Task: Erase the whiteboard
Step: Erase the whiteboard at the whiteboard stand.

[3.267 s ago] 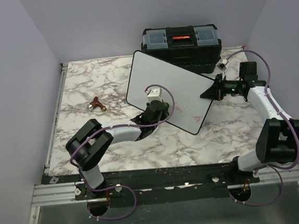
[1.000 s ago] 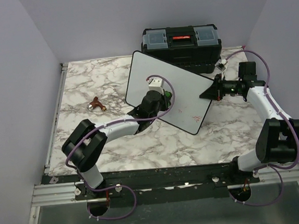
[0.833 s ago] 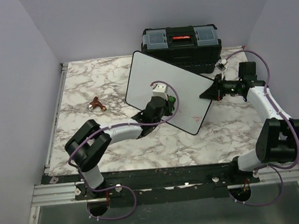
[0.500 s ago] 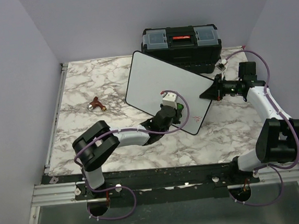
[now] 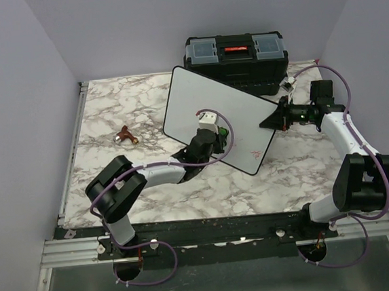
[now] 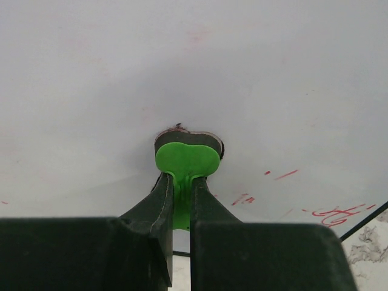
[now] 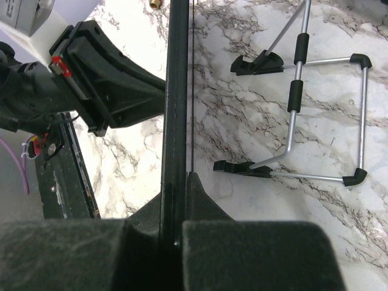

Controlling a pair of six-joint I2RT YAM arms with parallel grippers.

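The whiteboard (image 5: 197, 97) stands tilted on the marble table, its front face towards the arms. A few red marker marks (image 5: 253, 154) sit near its lower right corner and show in the left wrist view as red marks (image 6: 330, 213). My left gripper (image 5: 215, 137) is shut on a green eraser (image 6: 187, 159), whose dark pad presses against the whiteboard's face (image 6: 242, 73). My right gripper (image 5: 277, 118) is shut on the whiteboard's black right edge (image 7: 176, 91).
A black toolbox (image 5: 236, 57) with a red latch stands behind the board. A small brown object (image 5: 125, 134) lies on the table to the left. The board's wire stand (image 7: 327, 109) with black feet rests on the marble behind it.
My left gripper swept the eraser down and right across the board, then came back up and left. The right arm and the board have not moved.
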